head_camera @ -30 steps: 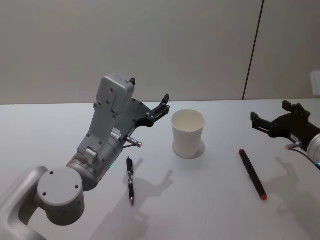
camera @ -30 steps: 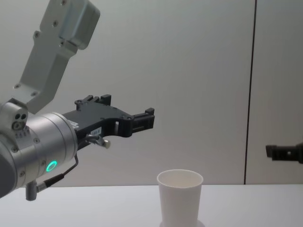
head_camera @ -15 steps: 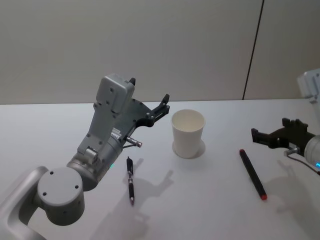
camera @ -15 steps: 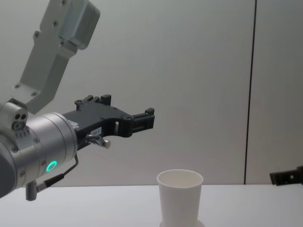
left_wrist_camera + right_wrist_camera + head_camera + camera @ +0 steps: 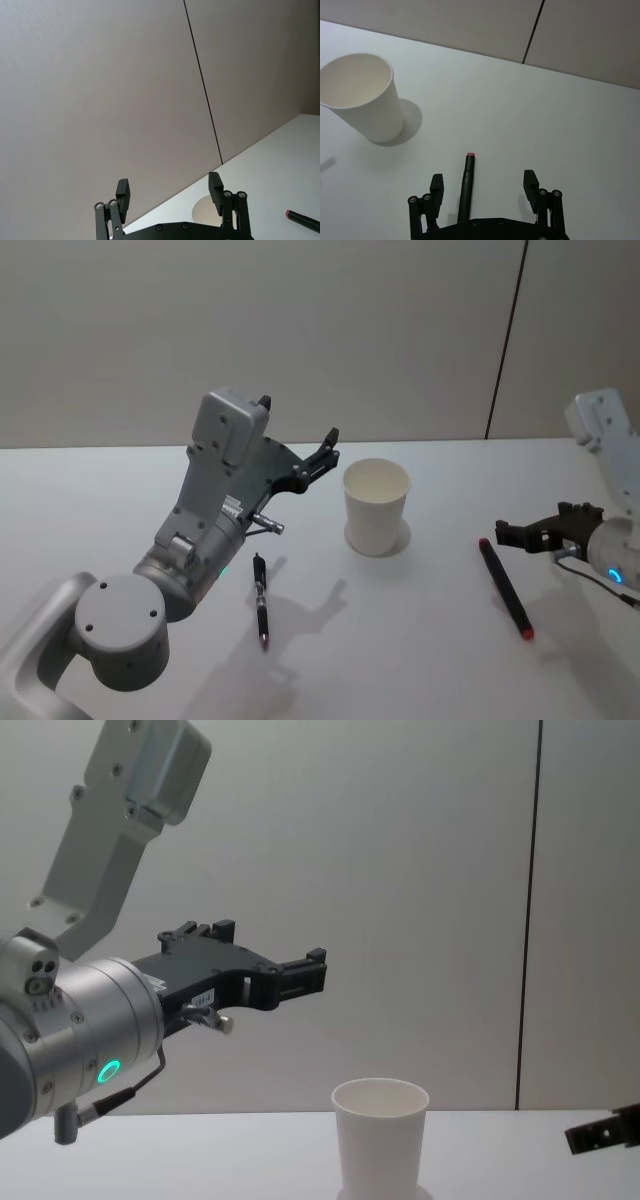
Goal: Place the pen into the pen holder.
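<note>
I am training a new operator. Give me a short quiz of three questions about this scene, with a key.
1. True or false: a pen stands in the pen holder.
2. Which gripper is nearest the red-ended pen? A. left B. right
3. How many pens lie on the table?
Key: 1. False, no pen is in it. 2. B, the right gripper, open; the left gripper is raised left of the pen holder, also open. 3. Two: the red-ended pen and a black pen.
</note>
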